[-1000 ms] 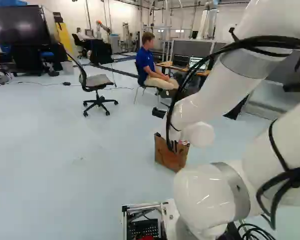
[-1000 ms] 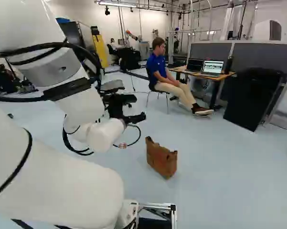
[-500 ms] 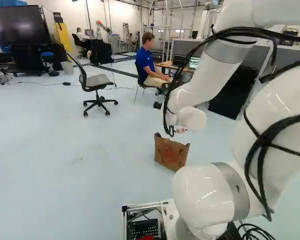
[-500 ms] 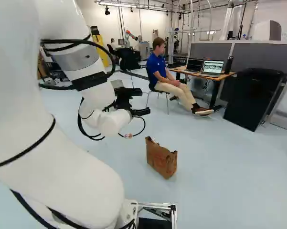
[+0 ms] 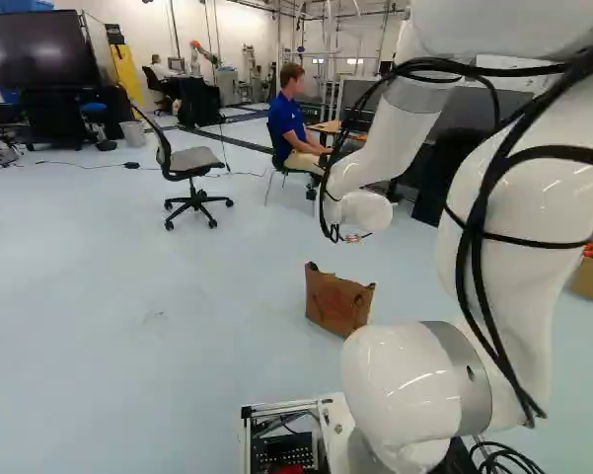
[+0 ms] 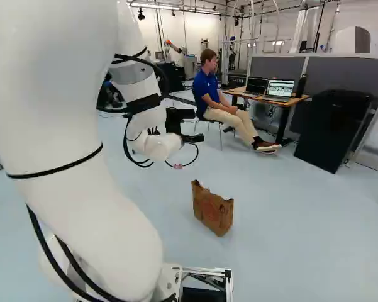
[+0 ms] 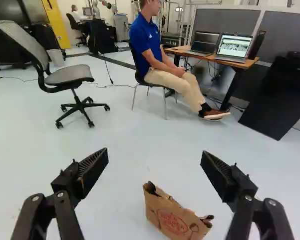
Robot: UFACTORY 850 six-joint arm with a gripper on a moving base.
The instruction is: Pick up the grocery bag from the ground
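The claw (image 7: 154, 151) is spread wide, holding nothing, high above the bag (image 7: 173, 216), which stands on the floor (image 6: 283, 220). The bag's long top runs aslant to the claw's spread; lowering, tipping down and a slight turn probably come next.

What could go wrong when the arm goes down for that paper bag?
The open gripper could knock the bag over, since it stands free on the floor, slanted relative to the fingers. Its crumpled paper rim might fold or tear if pinched. The cables looping at the wrist might snag on it.
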